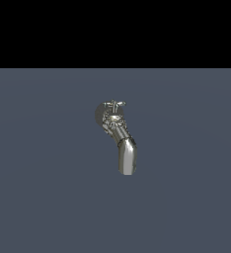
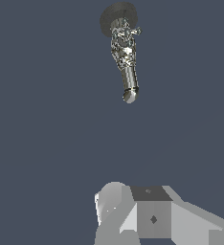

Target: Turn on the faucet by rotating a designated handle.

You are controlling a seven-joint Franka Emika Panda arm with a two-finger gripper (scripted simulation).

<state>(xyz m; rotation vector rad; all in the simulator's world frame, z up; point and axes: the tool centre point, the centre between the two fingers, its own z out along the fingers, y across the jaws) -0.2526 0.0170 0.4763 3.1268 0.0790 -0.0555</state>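
The chrome faucet [image 1: 122,143] stands in the middle of the grey floor, with a round base, a ribbed body and a thick curved spout reaching toward the viewer. The small cross-shaped handle [image 1: 115,104] sits on top of the body near the base. In the wrist view the faucet [image 2: 127,67] is far off, with the handle [image 2: 129,31] showing by its round base. Only white and grey parts of my gripper [image 2: 133,210] show at the picture's edge, well apart from the faucet. The gripper is out of the exterior view. Its jaws cannot be made out.
A flat grey floor [image 1: 48,188] spreads all around the faucet. A black band fills the upper part of the exterior view. No other objects show.
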